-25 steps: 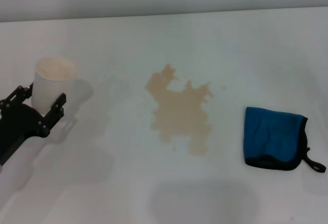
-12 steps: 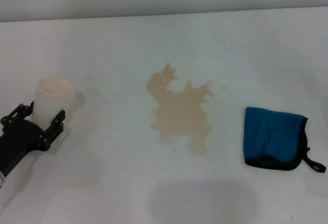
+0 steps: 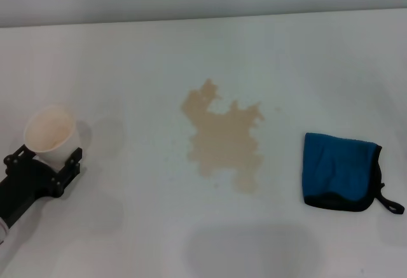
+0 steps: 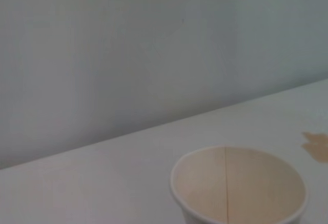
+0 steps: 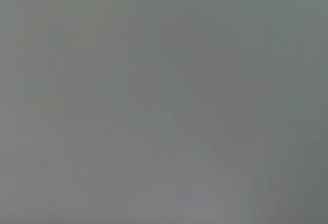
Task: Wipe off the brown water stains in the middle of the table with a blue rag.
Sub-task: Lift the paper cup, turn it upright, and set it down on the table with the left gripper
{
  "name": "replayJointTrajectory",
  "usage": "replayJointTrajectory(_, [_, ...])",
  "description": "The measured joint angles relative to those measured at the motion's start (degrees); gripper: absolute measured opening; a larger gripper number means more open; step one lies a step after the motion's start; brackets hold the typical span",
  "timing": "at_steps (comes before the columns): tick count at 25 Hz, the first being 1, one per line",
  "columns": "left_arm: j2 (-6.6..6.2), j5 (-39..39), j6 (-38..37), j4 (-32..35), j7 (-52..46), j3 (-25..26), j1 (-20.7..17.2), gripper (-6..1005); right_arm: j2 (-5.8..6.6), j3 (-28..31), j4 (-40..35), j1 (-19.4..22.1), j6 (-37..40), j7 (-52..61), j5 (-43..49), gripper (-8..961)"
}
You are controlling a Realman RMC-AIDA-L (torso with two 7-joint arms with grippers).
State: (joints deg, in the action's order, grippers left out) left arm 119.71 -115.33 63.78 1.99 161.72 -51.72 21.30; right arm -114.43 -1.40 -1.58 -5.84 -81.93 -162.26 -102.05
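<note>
The brown water stains (image 3: 224, 139) spread as a tan, lobed splotch in the middle of the white table (image 3: 133, 55); an edge of the stains (image 4: 318, 145) also shows in the left wrist view. To their right lies the blue rag (image 3: 340, 170), folded, with black trim and a loop strap, and nothing touches it. At the table's near left, my left gripper (image 3: 44, 161) is shut on a pale paper cup (image 3: 51, 132), which tilts its open, empty inside (image 4: 241, 183) toward me. My right gripper is out of view, and its wrist view shows only plain grey.
A grey wall rises behind the table's far edge (image 3: 203, 16). Soft grey shadows lie on the tabletop near the front (image 3: 248, 249).
My left gripper has carried the paper cup toward the near-left of the table and lower, and the cup now tilts more toward me. Rag and stains are unchanged.
</note>
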Motion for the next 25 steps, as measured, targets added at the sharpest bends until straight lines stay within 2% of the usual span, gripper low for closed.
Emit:
replayJointTrajectory(9, [0.0, 0.29, 0.7, -0.08, 0.06, -0.08, -0.31, 620, 0.0, 0.0, 0.0, -0.09, 0.08, 0.02, 0.0, 872])
replayJointTrajectory(17, [-0.13, -0.14, 4.35, 0.37, 0.0, 0.26, -1.21, 639, 0.0, 0.0, 0.0, 0.29, -0.05, 0.02, 0.01, 871])
replayJointTrajectory(22, [-0.25, -0.09, 4.95, 0.41, -0.17, 0.08, -1.31, 809, 0.0, 0.0, 0.0, 0.52, -0.34, 0.02, 0.01, 871])
replayJointTrajectory(25, [-0.26, -0.07, 4.64, 0.42, -0.17, 0.08, -1.32, 851, 0.0, 0.0, 0.0, 0.62, -0.53, 0.02, 0.0, 871])
